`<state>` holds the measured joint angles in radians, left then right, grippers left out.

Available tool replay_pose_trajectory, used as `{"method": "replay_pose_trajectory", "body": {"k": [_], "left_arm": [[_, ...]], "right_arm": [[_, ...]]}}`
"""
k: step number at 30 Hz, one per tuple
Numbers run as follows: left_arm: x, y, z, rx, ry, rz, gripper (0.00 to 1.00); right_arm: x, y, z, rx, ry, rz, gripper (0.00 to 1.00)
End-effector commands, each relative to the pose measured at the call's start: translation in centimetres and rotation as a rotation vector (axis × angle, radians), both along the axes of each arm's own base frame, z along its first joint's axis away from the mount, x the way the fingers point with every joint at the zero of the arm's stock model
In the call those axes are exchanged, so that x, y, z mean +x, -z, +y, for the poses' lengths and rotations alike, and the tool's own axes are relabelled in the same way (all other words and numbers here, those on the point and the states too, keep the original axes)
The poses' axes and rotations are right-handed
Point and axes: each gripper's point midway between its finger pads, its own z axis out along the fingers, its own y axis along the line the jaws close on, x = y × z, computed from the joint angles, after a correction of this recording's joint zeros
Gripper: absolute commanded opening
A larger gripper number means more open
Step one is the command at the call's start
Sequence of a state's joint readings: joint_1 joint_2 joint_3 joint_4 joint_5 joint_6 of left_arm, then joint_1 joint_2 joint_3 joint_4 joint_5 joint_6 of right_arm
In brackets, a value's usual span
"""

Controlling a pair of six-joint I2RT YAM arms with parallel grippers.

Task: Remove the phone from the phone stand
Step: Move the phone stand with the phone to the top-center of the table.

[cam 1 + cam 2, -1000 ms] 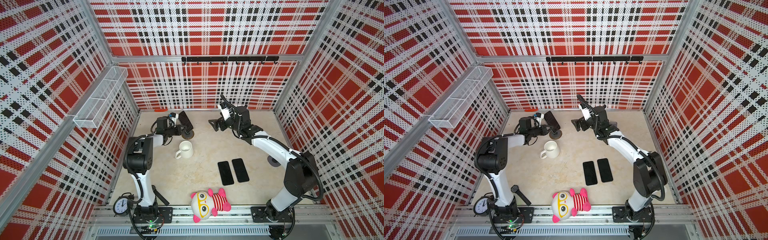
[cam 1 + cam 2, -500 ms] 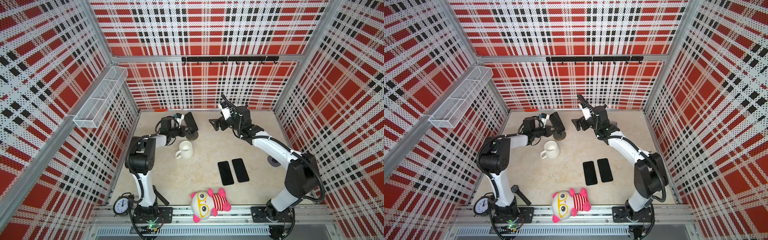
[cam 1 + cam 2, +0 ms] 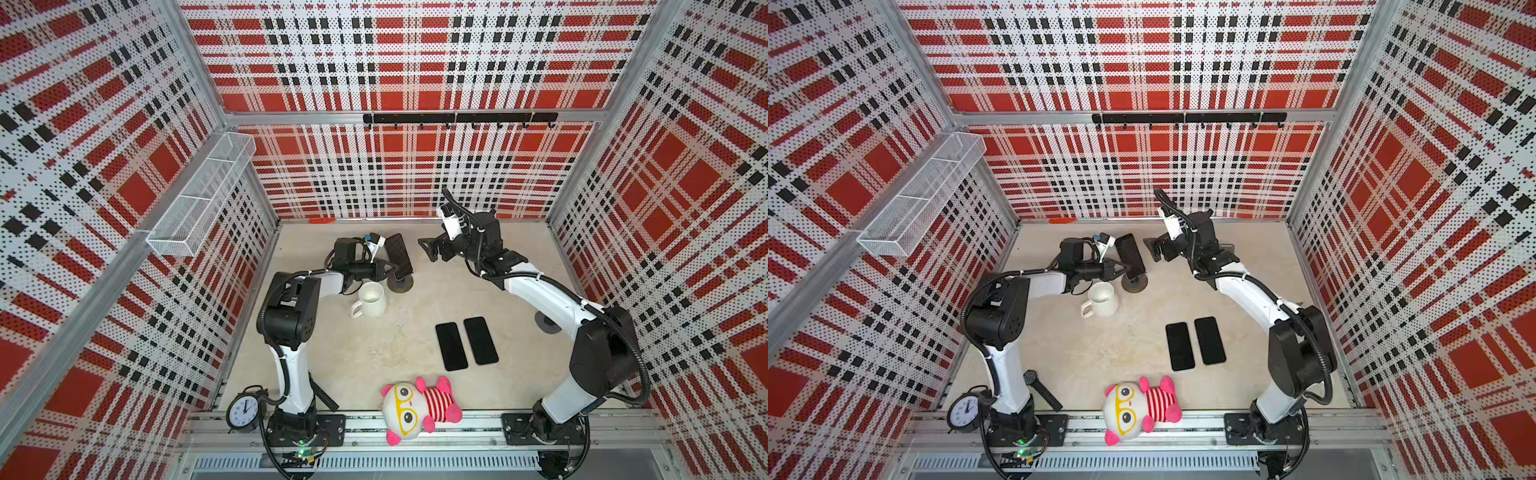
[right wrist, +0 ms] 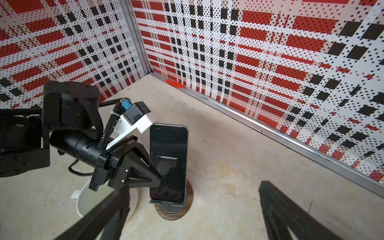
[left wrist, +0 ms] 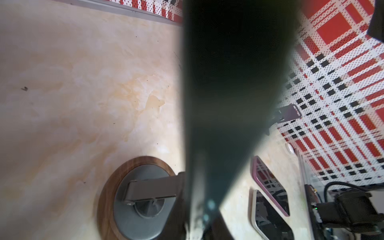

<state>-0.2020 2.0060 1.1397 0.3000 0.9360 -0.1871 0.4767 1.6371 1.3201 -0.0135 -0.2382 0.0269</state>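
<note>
Well, the phone (image 4: pixel 168 160) is still seated in the phone stand (image 4: pixel 174 209), toward the back of the table (image 3: pixel 374 365), just beyond the white mug (image 3: pixel 371 299). It rests on its short end in the cradle lip and leans back, so its long axis runs up and away from the round base. The dark screen faces the right arm.

The left gripper (image 4: pixel 161 178) is the one on it. It reaches in roughly level from the left arm's side, and its tips meet the phone's side edge low down, just above the lip. The two fingers (image 4: pixel 143 177) look drawn almost together at that edge. I can't tell whether they pinch the phone or only press against it, and the left wrist view is mostly dark blur.

The right gripper (image 3: pixel 427 250) hangs on the other side, clear of the phone, spread wide with nothing in it.

I'd judge the lift has to follow that long axis, up and out of the lip. A sideways pull could tip the stand or drag it along. The left arm is plainly nearer.
</note>
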Motion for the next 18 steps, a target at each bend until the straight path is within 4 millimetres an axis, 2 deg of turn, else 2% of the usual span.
{"method": "replay_pose_trajectory", "body": {"k": [1, 7, 10, 13, 18], "left_arm": [[-0.5, -0.5, -0.1, -0.016, 0.038, -0.042, 0.26], [0.0, -1.0, 1.2, -0.018, 0.008, -0.047, 0.36], [0.1, -1.3, 1.6, -0.016, -0.002, -0.058, 0.49], [0.0, -1.8, 1.9, -0.017, -0.013, -0.066, 0.58], [-0.2, -3.3, 2.8, -0.041, -0.051, -0.095, 0.64]], "right_arm": [[-0.1, -1.1, 0.7, -0.017, -0.005, -0.023, 1.00], [0.2, 0.1, 1.9, -0.039, -0.010, -0.002, 1.00], [0.5, 0.8, 2.6, -0.045, -0.006, 0.017, 1.00], [0.8, 1.8, 3.7, -0.052, -0.005, 0.057, 1.00], [1.6, 3.5, 5.7, -0.056, 0.003, 0.113, 1.00]]}}
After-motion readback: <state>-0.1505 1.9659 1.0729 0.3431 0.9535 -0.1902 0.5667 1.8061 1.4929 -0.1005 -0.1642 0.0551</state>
